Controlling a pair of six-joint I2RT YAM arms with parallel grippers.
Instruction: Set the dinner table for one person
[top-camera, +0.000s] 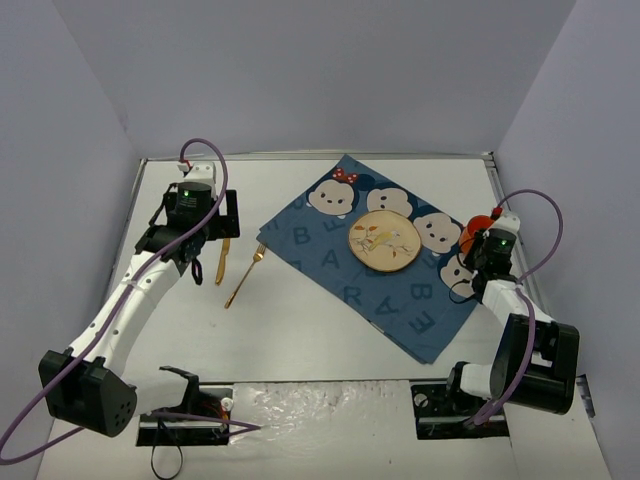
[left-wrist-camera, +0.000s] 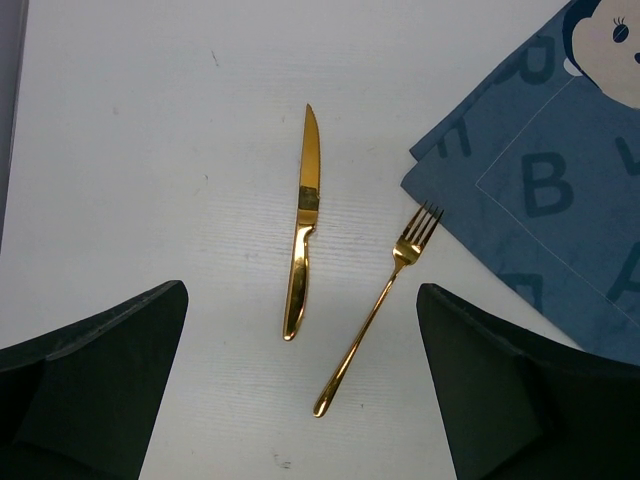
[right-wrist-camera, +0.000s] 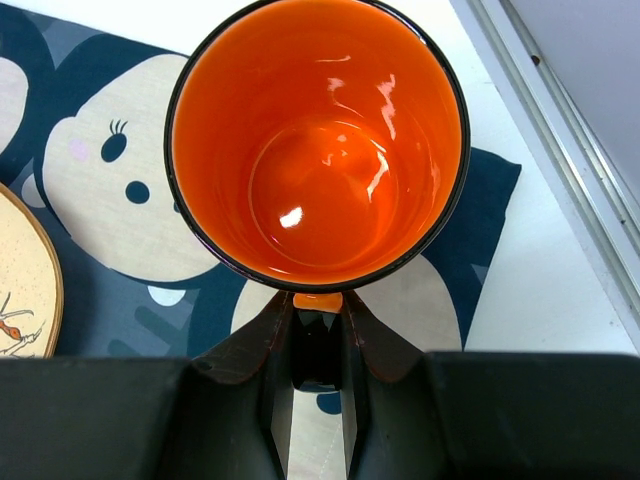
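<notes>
The white dinner table (top-camera: 300, 340) carries a dark blue cloth (top-camera: 375, 260) printed with letters and mouse faces, with a round patterned plate (top-camera: 383, 241) on it. A gold knife (left-wrist-camera: 303, 225) and a gold fork (left-wrist-camera: 380, 305) lie side by side on the bare table left of the cloth; from above, the knife (top-camera: 222, 260) and fork (top-camera: 245, 277) show there too. My left gripper (left-wrist-camera: 303, 340) hangs open above their handles, touching neither. My right gripper (right-wrist-camera: 318, 320) is shut on the handle of an orange mug with a black rim (right-wrist-camera: 318, 140), upright over the cloth's right corner.
Pale lavender-grey walls (top-camera: 80, 150) close in the table on three sides. A metal rail (right-wrist-camera: 560, 150) runs along the right edge close to the mug (top-camera: 477, 232). The arm bases (top-camera: 460, 395) sit at the near edge.
</notes>
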